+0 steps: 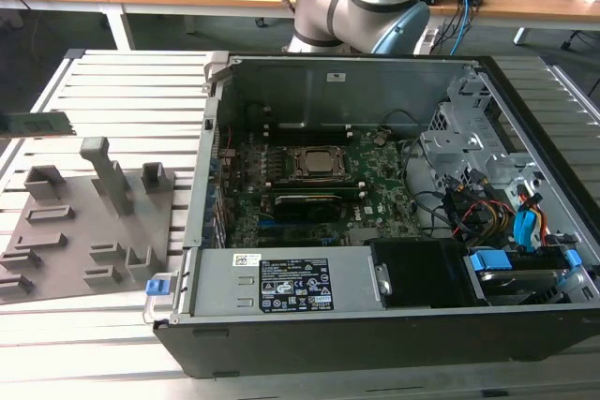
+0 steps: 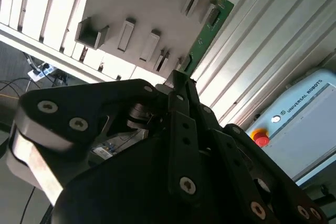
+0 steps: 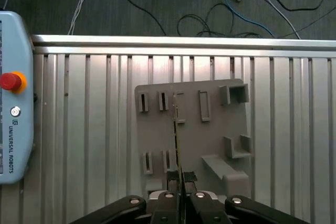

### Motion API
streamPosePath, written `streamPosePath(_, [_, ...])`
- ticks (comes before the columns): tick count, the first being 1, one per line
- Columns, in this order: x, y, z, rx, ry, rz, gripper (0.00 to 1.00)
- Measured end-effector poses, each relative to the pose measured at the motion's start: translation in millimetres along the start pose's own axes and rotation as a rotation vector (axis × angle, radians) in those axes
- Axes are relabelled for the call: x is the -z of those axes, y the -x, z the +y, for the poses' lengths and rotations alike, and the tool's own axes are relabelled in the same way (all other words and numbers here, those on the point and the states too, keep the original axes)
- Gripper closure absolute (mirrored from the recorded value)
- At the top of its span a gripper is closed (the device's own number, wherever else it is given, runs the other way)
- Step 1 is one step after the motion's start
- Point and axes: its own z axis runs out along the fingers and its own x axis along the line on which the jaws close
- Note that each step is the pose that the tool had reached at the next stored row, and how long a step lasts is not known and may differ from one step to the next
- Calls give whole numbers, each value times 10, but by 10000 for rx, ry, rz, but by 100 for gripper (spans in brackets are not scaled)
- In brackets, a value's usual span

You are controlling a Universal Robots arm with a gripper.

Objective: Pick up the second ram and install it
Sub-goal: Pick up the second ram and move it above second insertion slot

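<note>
The second ram (image 1: pixel 36 124) is a thin green stick hovering at the exterior view's far left, above the grey holder tray (image 1: pixel 84 231). In the second wrist view my gripper (image 2: pixel 178 80) is shut on the middle of the ram (image 2: pixel 207 27), which sticks out past the black fingers over the tray (image 2: pixel 152 9). The first wrist view shows the ram (image 3: pixel 177 140) edge-on, pinched in my gripper (image 3: pixel 180 178) above the tray (image 3: pixel 212 135). The green motherboard (image 1: pixel 384 189) with its CPU socket (image 1: pixel 314 164) lies inside the open case.
The open computer case (image 1: pixel 375 325) takes up the exterior view's right, with drive cages and cables (image 1: pixel 487 203) inside. The arm's base (image 1: pixel 361 2) stands behind it. A teach pendant (image 3: pixel 13 124) lies on the slatted aluminium table (image 1: pixel 122 91). Cables lie on the floor (image 3: pixel 210 9).
</note>
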Motion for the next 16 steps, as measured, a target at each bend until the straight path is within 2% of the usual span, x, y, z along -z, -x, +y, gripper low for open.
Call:
streamPosePath(1, [3,63,-131,-1,2,15,86])
streamPosePath(2, [5,83,-191,-1,4,18,86])
streamPosePath(4, [8,125,-365,-2,5,24,86])
streamPosePath(6, [12,139,-437,-2,8,27,86])
streamPosePath(7, [14,158,-526,-2,9,29,86])
streamPosePath(9, [16,173,-597,-1,10,32,86])
streamPosePath(11, [20,198,-727,-3,10,36,86])
streamPosePath(13, [22,211,-800,-3,11,36,86])
streamPosePath(16, [29,246,-1007,-3,13,36,86])
